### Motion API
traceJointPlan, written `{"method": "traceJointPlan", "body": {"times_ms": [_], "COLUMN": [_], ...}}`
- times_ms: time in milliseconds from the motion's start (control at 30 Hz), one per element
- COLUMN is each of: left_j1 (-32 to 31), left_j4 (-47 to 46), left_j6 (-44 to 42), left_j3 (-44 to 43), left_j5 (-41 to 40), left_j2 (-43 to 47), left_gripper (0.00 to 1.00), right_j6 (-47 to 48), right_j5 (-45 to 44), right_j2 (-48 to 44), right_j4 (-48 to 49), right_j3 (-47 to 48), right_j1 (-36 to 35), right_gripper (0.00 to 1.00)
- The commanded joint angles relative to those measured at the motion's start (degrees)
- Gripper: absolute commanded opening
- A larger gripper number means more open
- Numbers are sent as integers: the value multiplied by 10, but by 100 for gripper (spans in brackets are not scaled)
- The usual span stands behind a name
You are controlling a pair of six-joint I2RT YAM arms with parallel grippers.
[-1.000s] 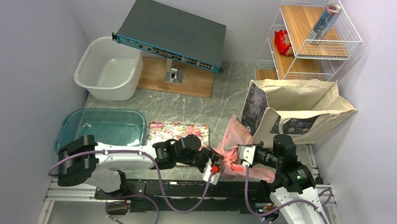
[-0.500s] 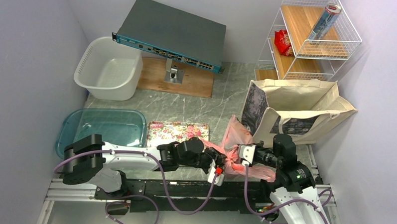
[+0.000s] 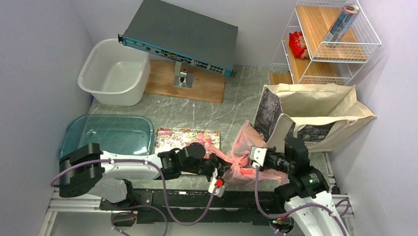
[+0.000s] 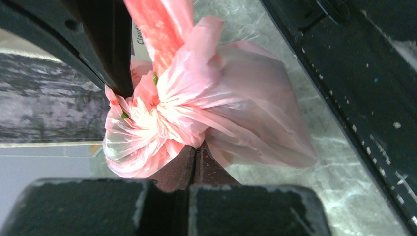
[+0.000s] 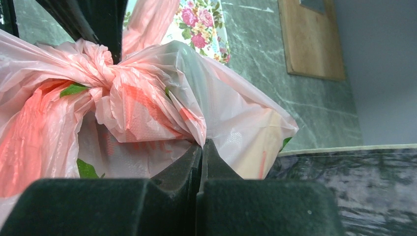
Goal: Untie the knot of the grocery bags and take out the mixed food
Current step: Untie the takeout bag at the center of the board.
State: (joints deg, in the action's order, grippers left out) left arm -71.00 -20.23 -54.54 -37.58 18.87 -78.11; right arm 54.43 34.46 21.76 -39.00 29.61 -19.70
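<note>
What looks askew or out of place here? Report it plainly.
The silver drink can on the top shelf of the wire rack only looks tilted from this angle; it stands upright. The canvas tote sags open to one side. Nothing looks spilled; the pink bag is knotted shut.

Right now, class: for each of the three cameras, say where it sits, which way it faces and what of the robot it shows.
Top: above and behind the bases, looking down at the table; left arm and right arm show.
Left wrist: on the left arm, looking past the shut left gripper at the pink bag.
Right wrist: looking past the shut right gripper at the knot, tray beyond.
Shared: all three show the pink bag.
</note>
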Motion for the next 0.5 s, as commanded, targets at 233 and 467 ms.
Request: {"method": "traceJointPlan", "body": {"times_ms": [233,467], "left_j1": [-10,4], "left_j4": [109,135], "left_j6": [-179,-207], "left_j3": [92,100], "left_j5": [62,53], "left_j2": [50,62], "left_gripper": [0,0], "right_j6": [-1,-17], "right_j5": [-120,-117], "right_j2": [44,55], "right_j4": [63,66], "right_j3": [40,66], "right_j1": [31,50], "right_gripper": [0,0]}}
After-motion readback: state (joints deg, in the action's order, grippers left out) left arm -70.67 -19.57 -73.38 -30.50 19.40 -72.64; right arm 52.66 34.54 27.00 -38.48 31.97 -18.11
